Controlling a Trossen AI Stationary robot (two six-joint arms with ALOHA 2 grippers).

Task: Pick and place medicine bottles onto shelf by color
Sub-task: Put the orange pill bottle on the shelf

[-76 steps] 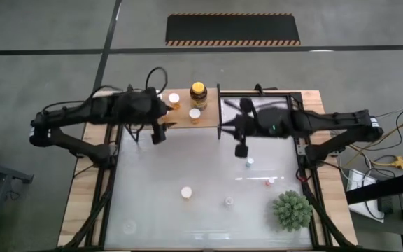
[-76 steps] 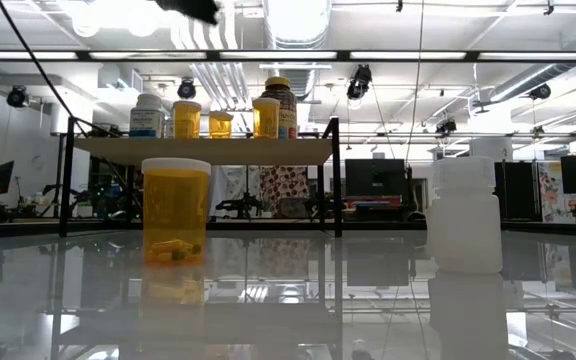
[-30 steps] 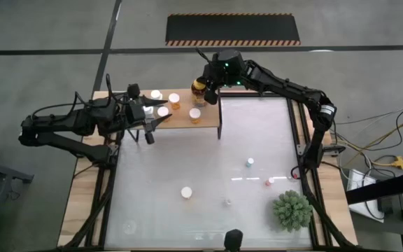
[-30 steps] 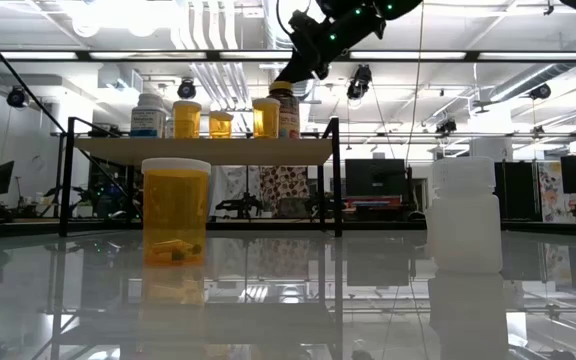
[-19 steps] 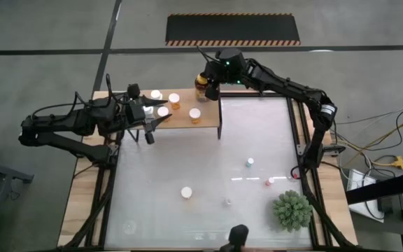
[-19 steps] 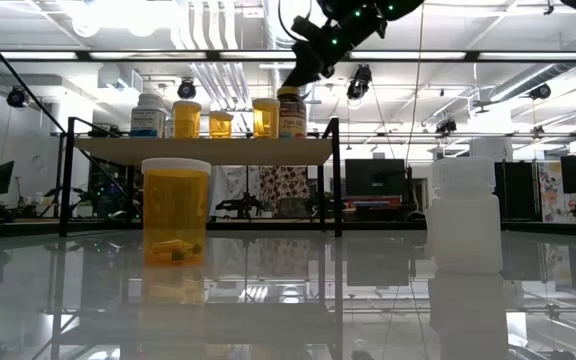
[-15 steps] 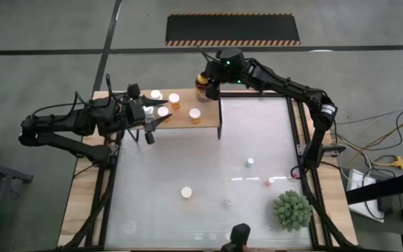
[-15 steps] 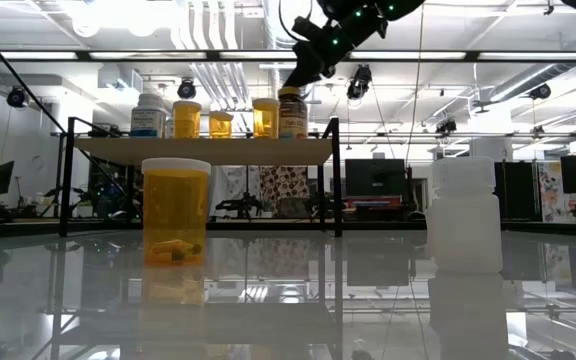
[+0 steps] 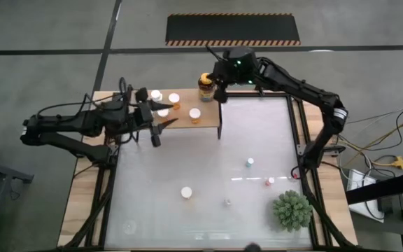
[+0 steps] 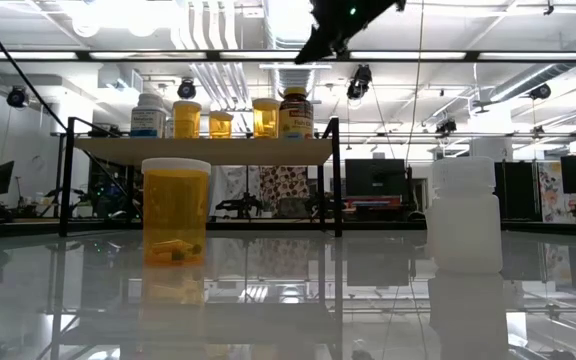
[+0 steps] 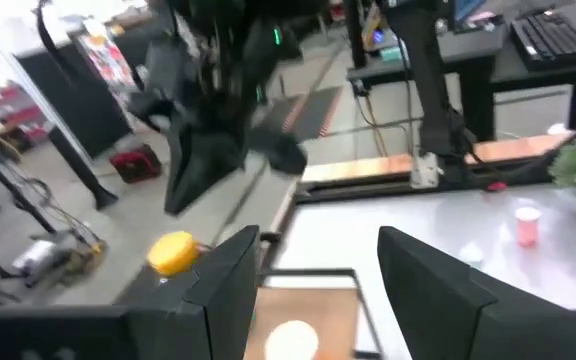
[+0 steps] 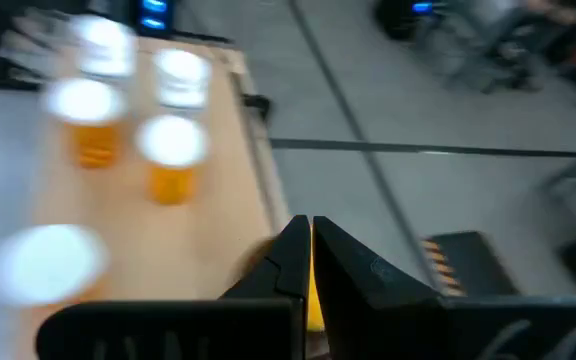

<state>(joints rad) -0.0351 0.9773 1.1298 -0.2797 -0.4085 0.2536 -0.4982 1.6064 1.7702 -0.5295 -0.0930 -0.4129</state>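
The light-wood shelf [image 9: 180, 115] [image 10: 203, 150] stands at the table's far-left corner. On its right end the dark amber, yellow-capped jar [image 9: 205, 85] [image 10: 294, 112] stands upright. Left of it are orange bottles [image 10: 266, 117] and a white bottle [image 10: 148, 115]. My right gripper [image 9: 220, 92] [image 10: 304, 57] [image 12: 309, 236] hangs shut above the jar and just to its right, clear of it. My left gripper [image 9: 161, 130] [image 11: 318, 270] is open, level at the shelf's near-left edge, touching nothing. On the table stand an orange bottle [image 9: 186, 191] [image 10: 176, 210] and a white bottle [image 10: 465, 215].
Small bottles [image 9: 249, 162] [image 9: 269, 182] [image 9: 228, 202] stand on the white tabletop's right half. The spiky green plant [image 9: 291, 210] sits at the near-right corner. The shelf's black frame post [image 9: 220, 129] stands at its right end. Bare tabletop lies between the shelf and the loose bottles.
My right gripper, which was on the amber jar's top, has risen clear of it and drawn a little toward the table's right. The jar, first half hidden behind an orange bottle, now stands upright at the shelf's right end. My left gripper has shifted slightly rightward.
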